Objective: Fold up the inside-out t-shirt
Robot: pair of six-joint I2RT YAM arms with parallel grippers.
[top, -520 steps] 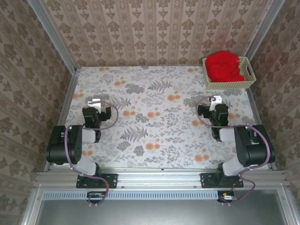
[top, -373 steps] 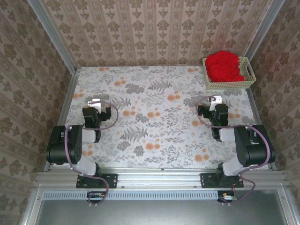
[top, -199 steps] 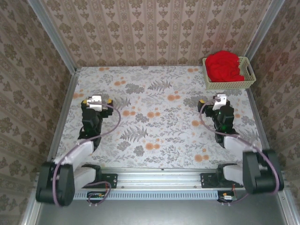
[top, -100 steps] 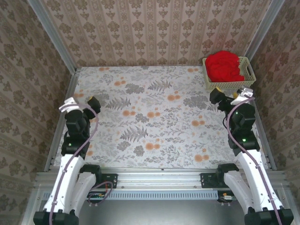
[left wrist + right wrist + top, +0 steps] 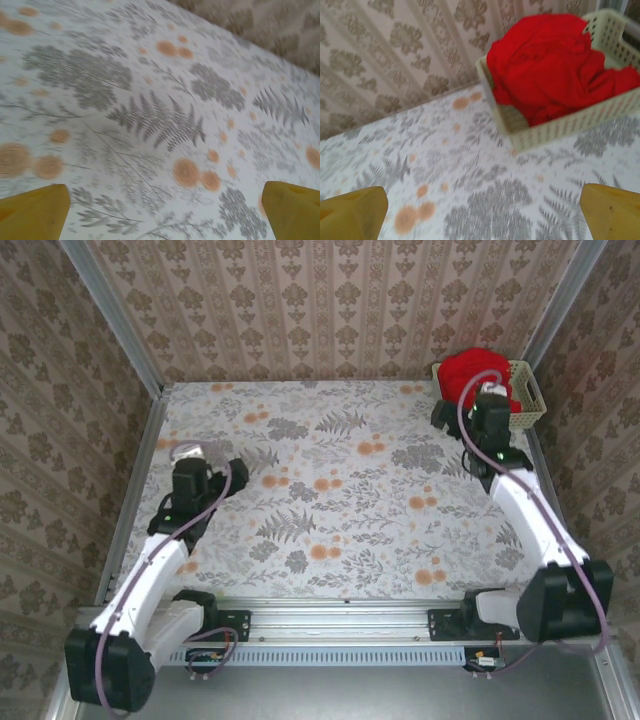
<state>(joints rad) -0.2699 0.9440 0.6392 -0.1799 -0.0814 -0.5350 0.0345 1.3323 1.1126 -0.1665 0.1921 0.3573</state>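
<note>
Top external view: the right gripper (image 5: 485,398), spread wide and empty like the left gripper (image 5: 208,462), had been brought beside the basket (image 5: 531,406), so lifting out the t-shirt (image 5: 468,370) was judged imminent.

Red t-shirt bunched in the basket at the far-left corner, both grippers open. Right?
No. The basket sits at the far-right corner, per the top external view. The t-shirt is bunched in it; left gripper and right gripper are open.

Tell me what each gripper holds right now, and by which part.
Nothing is held. The left gripper and the right gripper stand with fingers open and empty; the inside-out t-shirt lies bunched in the basket, untouched.
</note>
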